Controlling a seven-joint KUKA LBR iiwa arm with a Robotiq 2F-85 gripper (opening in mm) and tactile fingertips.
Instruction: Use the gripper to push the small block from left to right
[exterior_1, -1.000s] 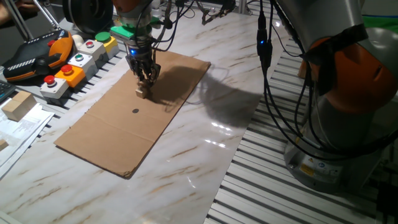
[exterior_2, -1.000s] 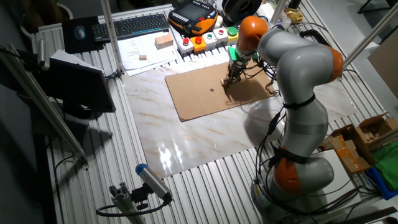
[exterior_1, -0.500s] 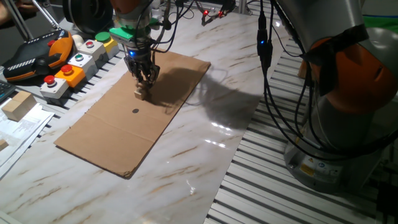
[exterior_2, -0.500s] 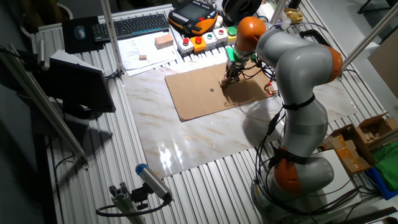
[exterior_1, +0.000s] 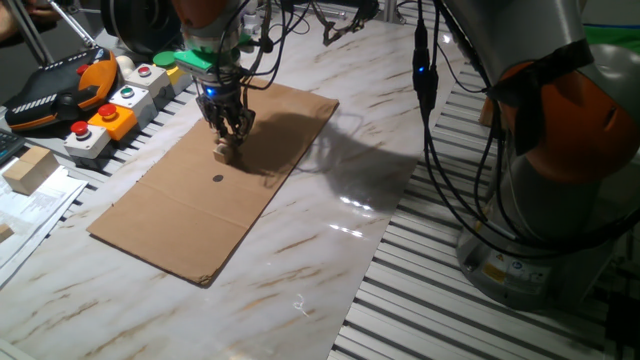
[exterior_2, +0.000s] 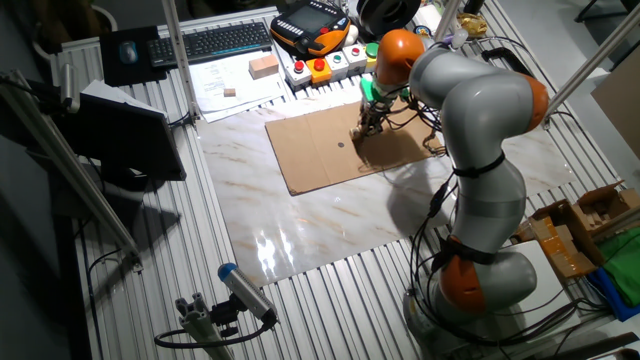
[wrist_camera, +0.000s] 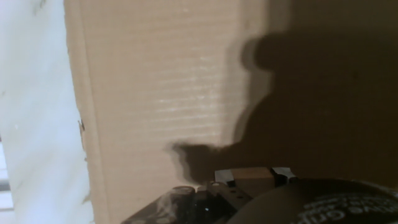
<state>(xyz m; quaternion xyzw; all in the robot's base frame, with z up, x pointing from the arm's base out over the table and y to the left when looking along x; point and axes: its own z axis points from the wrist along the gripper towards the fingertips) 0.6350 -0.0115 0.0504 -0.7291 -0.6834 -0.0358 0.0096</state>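
Observation:
The small wooden block (exterior_1: 227, 153) rests on the brown cardboard sheet (exterior_1: 180, 215), near its middle. My gripper (exterior_1: 229, 137) hangs straight down over it, with a blue-green light on the wrist above the short dark fingers. The fingers are drawn in and their tips are on the block. In the other fixed view the gripper (exterior_2: 366, 126) stands over the block (exterior_2: 361, 135) on the cardboard's right half. In the hand view the block (wrist_camera: 252, 177) shows as a brown piece between my two fingertips (wrist_camera: 222, 178), low in the frame and in shadow.
A black dot (exterior_1: 218, 179) marks the cardboard near the block. A row of button boxes (exterior_1: 120, 105) and an orange-black pendant (exterior_1: 60, 85) lie beyond the cardboard. A larger wooden block (exterior_1: 28, 168) sits on papers. The robot base (exterior_1: 560, 200) stands at the table's side.
My gripper and the block have slid together a little along the cardboard, leftward in the one fixed view. The fingers keep the same pose.

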